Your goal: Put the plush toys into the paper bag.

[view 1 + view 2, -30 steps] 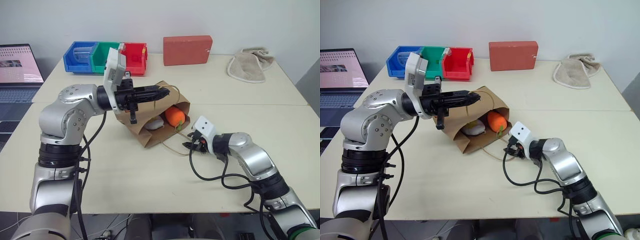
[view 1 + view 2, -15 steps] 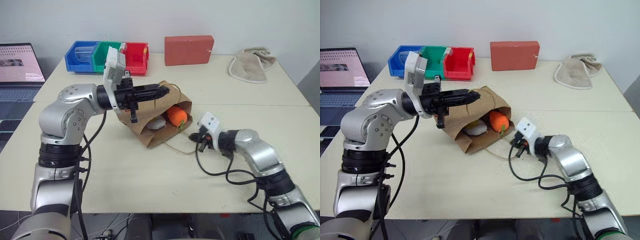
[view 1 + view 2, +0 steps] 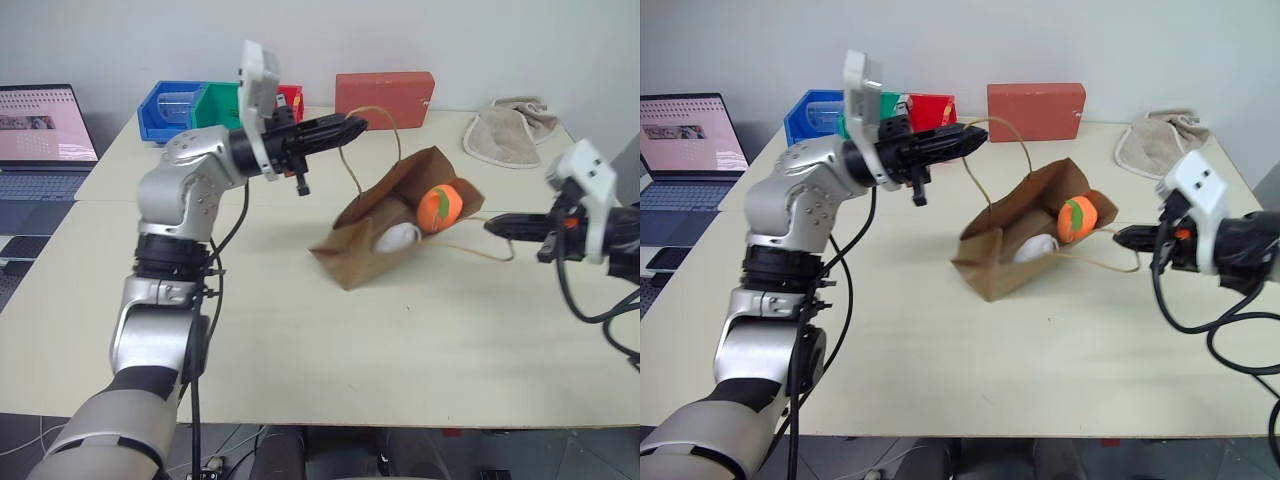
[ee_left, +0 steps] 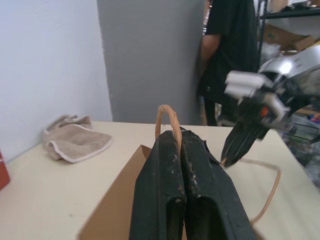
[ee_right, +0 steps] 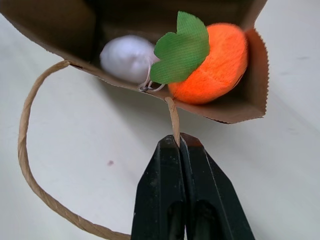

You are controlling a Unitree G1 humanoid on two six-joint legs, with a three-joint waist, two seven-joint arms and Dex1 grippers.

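The brown paper bag [image 3: 372, 218] lies tilted on the table, its bottom down and its open mouth raised toward the right. Both plush toys sit inside near the mouth: the orange one [image 3: 440, 205] with its green leaf [image 5: 182, 47], and the white egg [image 3: 396, 238] deeper in. My left gripper [image 3: 356, 124] is above the bag, shut on the upper loop handle [image 4: 167, 116]. My right gripper [image 3: 490, 227] is to the right of the mouth, shut on the other handle [image 5: 173, 114], which is stretched between it and the bag.
A red box [image 3: 384, 96] and blue, green and red bins [image 3: 190, 105] stand at the table's back. A beige cloth [image 3: 515, 130] lies at the back right and a laptop [image 3: 40, 125] at the far left. A person in black [image 4: 230, 45] stands beyond the table.
My right gripper closed on the lower handle and swung up and to the right. My left gripper rose with the upper handle. The bag's mouth lifted and the bag slid right.
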